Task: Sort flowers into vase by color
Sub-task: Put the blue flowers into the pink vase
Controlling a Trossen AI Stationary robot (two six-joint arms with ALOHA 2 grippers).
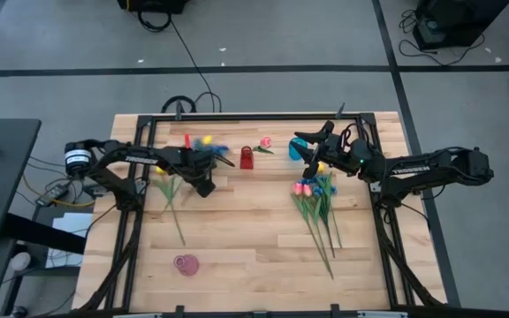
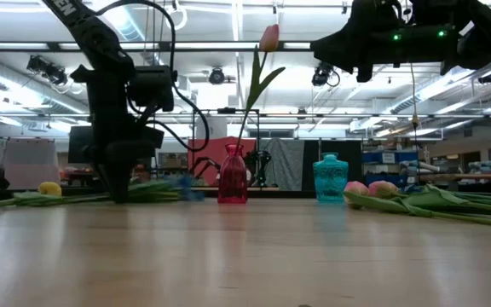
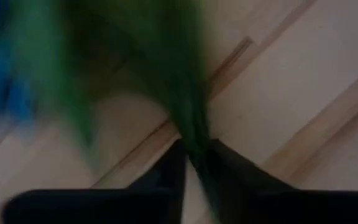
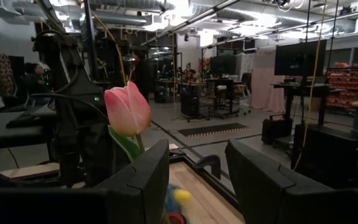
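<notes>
My left gripper (image 1: 205, 184) points down at the table's left part and is shut on green flower stems (image 3: 188, 118). Blue blossoms (image 2: 186, 185) lie low beside it, and a yellow tulip (image 2: 49, 188) lies further left. A red vase (image 1: 246, 158) holds one pink tulip (image 4: 128, 111). A teal vase (image 2: 331, 177) stands to its right. My right gripper (image 4: 197, 180) is open and holds nothing; it hangs raised near the teal vase (image 1: 299, 144). A pile of pink, yellow and blue flowers (image 1: 316, 193) lies on the table below it. My left gripper pinches green stems (image 3: 194, 144) between its two fingers, coming from above and pointing down. The fingertips (image 2: 119, 194) reach the table top, so the stems seem to lie on the wood. The view is blurred, and I cannot tell how many stems it has.
A small pink vase (image 1: 186, 264) stands near the table's front left. A few flowers (image 1: 173, 199) lie by the left arm, stems toward the near edge. The table's middle and near right show bare wood (image 1: 254, 238). A black frame (image 1: 263, 116) runs round the table.
</notes>
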